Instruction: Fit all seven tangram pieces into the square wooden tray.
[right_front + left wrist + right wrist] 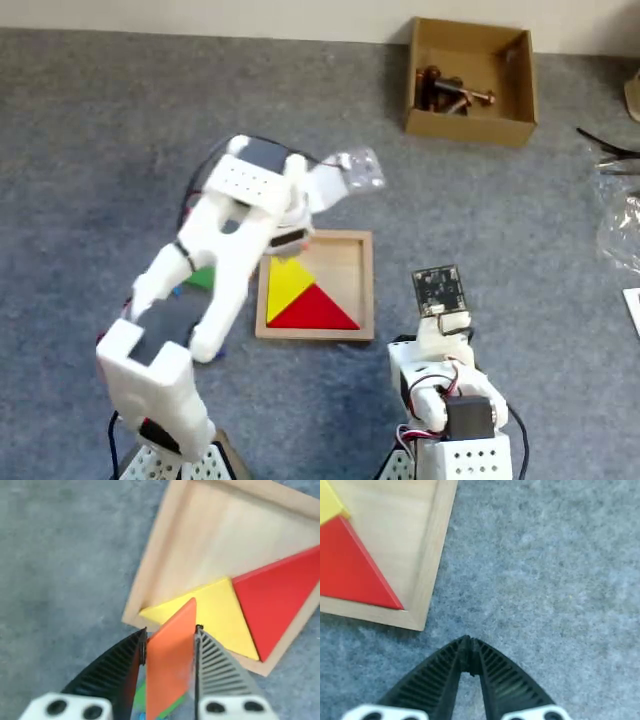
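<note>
The left end effector (172,629) grips the orange piece (170,665) by its edges, over the tray's (155,555) corner beside the yellow triangle (215,615). Best to line its edge up against the yellow before release. The left arm stretches over the tray. The right end effector (470,647), jaws together, sits beside the tray.

The mottled blue-grey bench (100,120) sets off an orange piece (170,675), a sliver of a green piece (141,697), and a yellow triangle (212,612) and red triangle (275,597) against the pale, faintly grained wood of the tray (200,535). The left gripper (170,630) and right gripper (470,642) are black and ribbed, the arms (250,185) white, the cardboard box (470,128) brown.
</note>
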Controlling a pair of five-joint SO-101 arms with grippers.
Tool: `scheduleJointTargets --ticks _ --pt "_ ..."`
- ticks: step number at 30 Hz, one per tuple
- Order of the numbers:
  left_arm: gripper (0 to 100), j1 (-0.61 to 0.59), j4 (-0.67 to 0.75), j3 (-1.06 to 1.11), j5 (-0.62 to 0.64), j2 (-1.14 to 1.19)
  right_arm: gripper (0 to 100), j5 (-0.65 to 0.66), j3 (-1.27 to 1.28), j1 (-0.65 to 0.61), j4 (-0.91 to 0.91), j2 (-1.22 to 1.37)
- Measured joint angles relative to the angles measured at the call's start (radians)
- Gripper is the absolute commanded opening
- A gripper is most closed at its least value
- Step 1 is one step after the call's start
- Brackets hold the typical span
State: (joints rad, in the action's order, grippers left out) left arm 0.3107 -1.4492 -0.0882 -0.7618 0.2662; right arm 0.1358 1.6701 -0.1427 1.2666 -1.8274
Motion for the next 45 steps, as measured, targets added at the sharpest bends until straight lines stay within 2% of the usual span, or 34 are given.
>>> scheduleJointTargets --ticks 8,17,25,40,45 --pt "1 0.114 -0.091 -0.143 0.0 0.089 0.5 0.0 0.0 0.0 0.0 0.0" --pt "1 0.112 -0.086 -0.152 0.0 0.167 0.5 0.0 0.0 0.0 0.0 0.0" --pt "1 0.11 -0.026 -0.152 0.0 0.169 0.5 0.0 0.0 0.0 0.0 0.0" --pt "1 0.13 -0.023 -0.152 -0.032 0.169 0.5 0.0 0.0 0.0 0.0 0.0" --pt "1 0.129 0.041 -0.152 -0.032 0.169 0.5 0.0 0.0 0.0 0.0 0.0"
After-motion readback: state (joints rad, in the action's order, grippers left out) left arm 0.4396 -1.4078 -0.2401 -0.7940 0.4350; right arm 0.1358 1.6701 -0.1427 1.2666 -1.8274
